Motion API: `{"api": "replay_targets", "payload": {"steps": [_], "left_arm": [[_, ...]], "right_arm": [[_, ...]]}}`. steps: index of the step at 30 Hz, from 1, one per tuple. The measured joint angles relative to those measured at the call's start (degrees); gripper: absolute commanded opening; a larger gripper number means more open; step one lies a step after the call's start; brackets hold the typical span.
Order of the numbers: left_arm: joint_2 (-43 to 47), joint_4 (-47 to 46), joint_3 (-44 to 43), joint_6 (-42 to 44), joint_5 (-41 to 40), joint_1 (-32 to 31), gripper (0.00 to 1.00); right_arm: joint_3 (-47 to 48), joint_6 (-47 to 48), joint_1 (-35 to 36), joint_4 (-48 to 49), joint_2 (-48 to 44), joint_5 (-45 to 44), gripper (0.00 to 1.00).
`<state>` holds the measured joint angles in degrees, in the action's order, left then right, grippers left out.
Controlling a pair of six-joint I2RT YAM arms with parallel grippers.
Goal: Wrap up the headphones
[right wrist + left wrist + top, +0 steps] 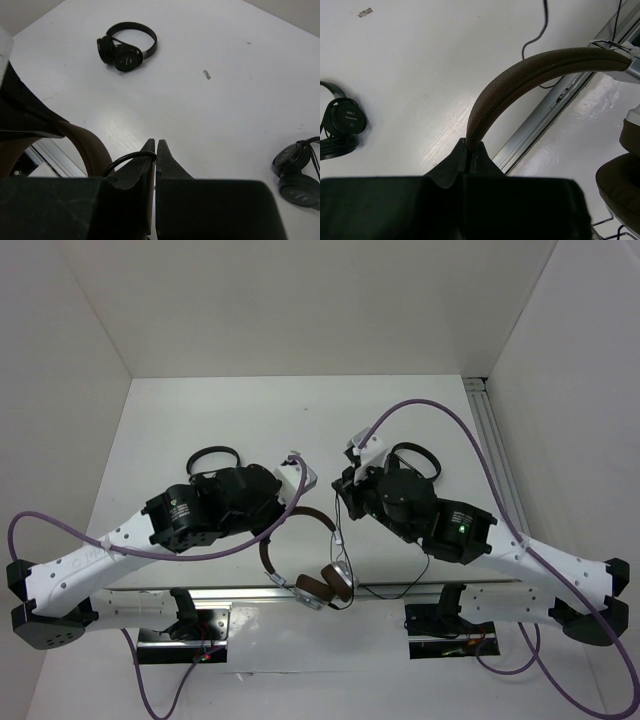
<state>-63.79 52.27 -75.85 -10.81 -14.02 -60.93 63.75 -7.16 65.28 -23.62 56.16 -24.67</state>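
Observation:
The headphones point(322, 585), with brown headband point(520, 75), brown ear pads point(620, 192) and silver cups, hang over the table's near edge between the arms. My left gripper point(472, 146) is shut on the middle part of the headband's arc, also visible from above point(290, 512). My right gripper point(156, 149) is shut on the thin black cable point(125, 159), which loops out to the left of its fingers. From above, the right gripper point(340, 498) is just right of the headband, and the cable point(340, 540) runs from it down to the cups.
Two small all-black headphones lie on the table, one behind the left arm point(212, 458) and one behind the right arm point(415, 458). An aluminium rail point(240, 594) runs along the near edge, another point(495, 440) along the right side. White walls enclose the table.

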Motion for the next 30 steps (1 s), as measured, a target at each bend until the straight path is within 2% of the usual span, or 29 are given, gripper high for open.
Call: {"api": "replay_targets", "payload": {"steps": [9, 21, 30], "left_arm": [[0.0, -0.61, 0.0, 0.35, 4.46, -0.35, 0.0], [0.31, -1.03, 0.0, 0.37, 4.92, -0.39, 0.0], [4.74, -2.01, 0.24, 0.46, 4.85, -0.5, 0.0]], "right_arm": [[-1.22, 0.46, 0.0, 0.33, 3.41, 0.17, 0.01], [-3.26, 1.05, -0.02, 0.87, 5.81, 2.89, 0.01], [-6.14, 1.68, -1.27, 1.97, 5.81, 4.37, 0.01]]}}
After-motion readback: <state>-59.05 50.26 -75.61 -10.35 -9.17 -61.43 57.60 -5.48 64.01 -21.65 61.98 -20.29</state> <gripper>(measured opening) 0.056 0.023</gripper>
